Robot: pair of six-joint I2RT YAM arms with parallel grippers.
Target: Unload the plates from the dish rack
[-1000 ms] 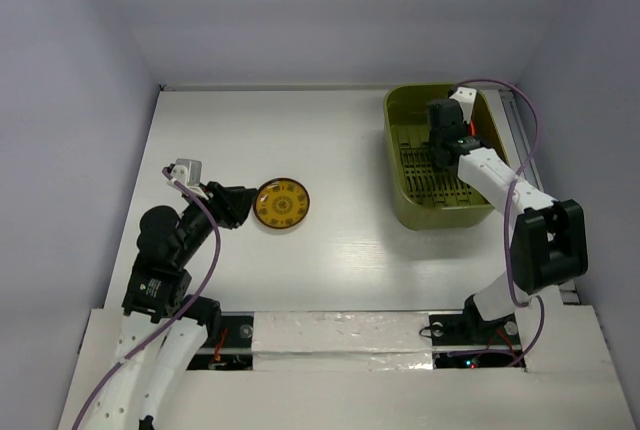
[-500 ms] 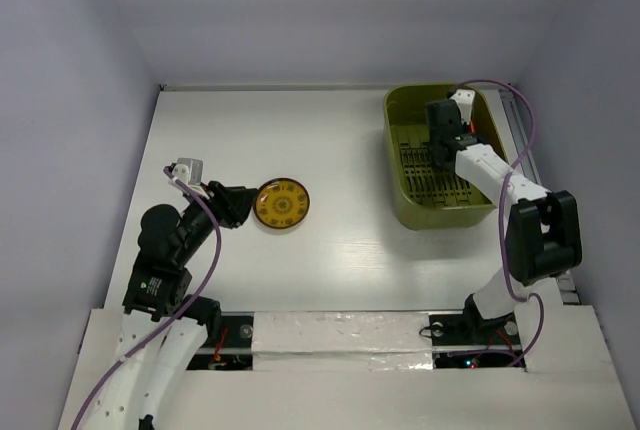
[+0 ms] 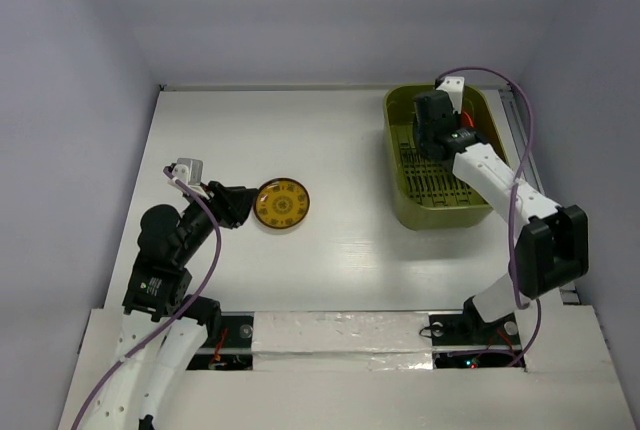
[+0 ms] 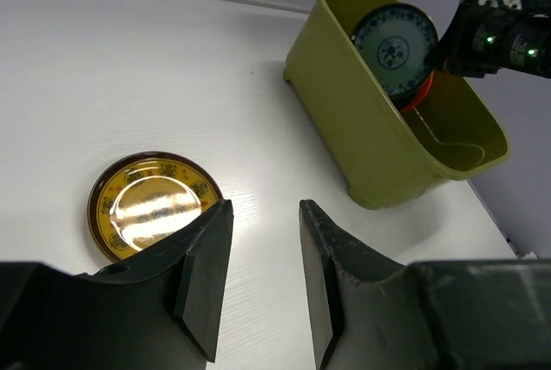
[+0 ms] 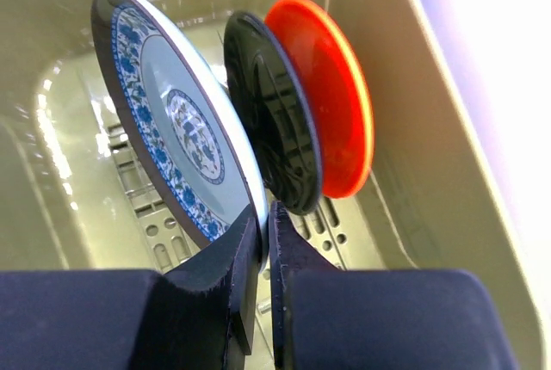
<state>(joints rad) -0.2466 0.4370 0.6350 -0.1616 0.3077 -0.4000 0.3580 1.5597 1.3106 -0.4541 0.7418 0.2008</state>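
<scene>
With the right pincer (image 5: 265, 215), bites the near rim of the blue plate (image 5: 172, 120) — jaws drawn together, only the thin edge between them. Holds it on edge inside the rack (image 5: 422, 172), tilted away from the black plate (image 5: 280, 129) and the red plate (image 5: 331, 103) standing just behind. Probably takes the rim because an upright plate offers no other hold. Probably starts with the front one because nothing stands in its way.

Hangs the left pincer (image 4: 258, 275) low over the worktop (image 3: 350, 150), fingers apart and empty, just beside the yellow plate (image 4: 153, 206). Lies flat there, well apart from the rack — looks like the chosen drop spot. By that reading, one of four out, three to go.

Cannot tell whether the blue plate's lower edge touches the ribbed floor or hangs clear of it, since the fingers cover that spot. From the left wrist, shows its top above the rack's rim, which hints at a lift but proves nothing.

Cannot tell either whether black and red touch, as they overlap in the right wrist view. From above, hides nearly all of the racked plates under the right arm. From the left wrist, gives only a sliver of red below the blue plate and no sure sight of the black one.
</scene>
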